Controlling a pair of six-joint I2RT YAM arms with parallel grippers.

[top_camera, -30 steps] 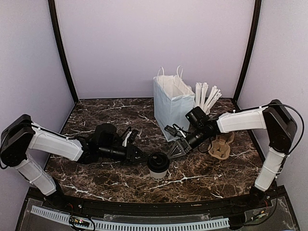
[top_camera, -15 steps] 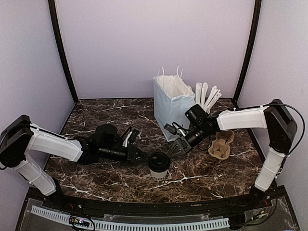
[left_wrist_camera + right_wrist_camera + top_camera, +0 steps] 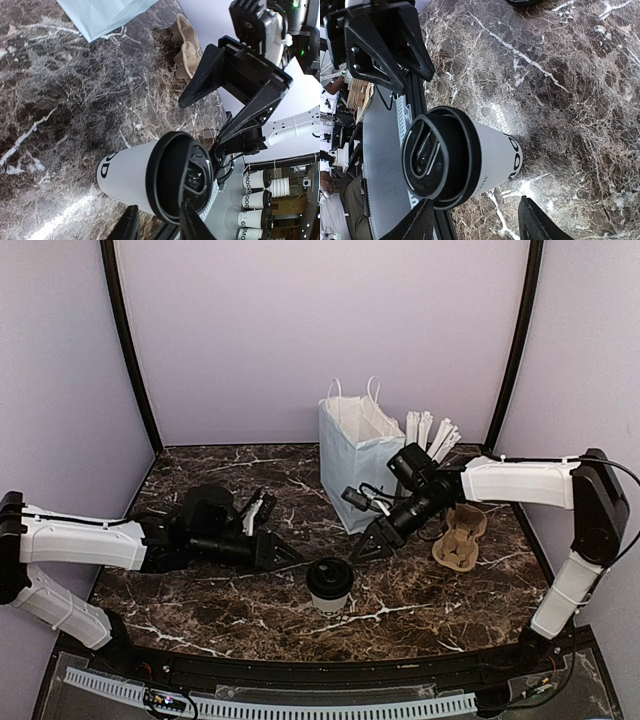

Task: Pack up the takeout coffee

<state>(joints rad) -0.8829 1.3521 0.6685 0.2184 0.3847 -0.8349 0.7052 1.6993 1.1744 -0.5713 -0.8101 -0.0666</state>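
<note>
The takeout coffee [image 3: 329, 583], a small white cup with dark letters and a black lid, stands upright on the marble between my two grippers. It fills the left wrist view [image 3: 150, 175] and the right wrist view [image 3: 465, 155]. My left gripper [image 3: 283, 556] hovers just left of the cup, its fingers [image 3: 192, 222] parted and apart from the cup wall. My right gripper [image 3: 368, 547] hovers to the cup's upper right, its jaws spread wide with nothing in them. The white paper bag [image 3: 355, 455] stands open behind the right gripper.
A brown pulp cup carrier [image 3: 460, 538] lies to the right of the bag. A white cup of long white sticks [image 3: 430, 440] stands behind it by the back wall. The table's front edge [image 3: 320, 655] runs close below the cup.
My left gripper has lifted slightly, with its fingers parting. The right gripper has opened wider and lifted slightly. The cup has not moved.
</note>
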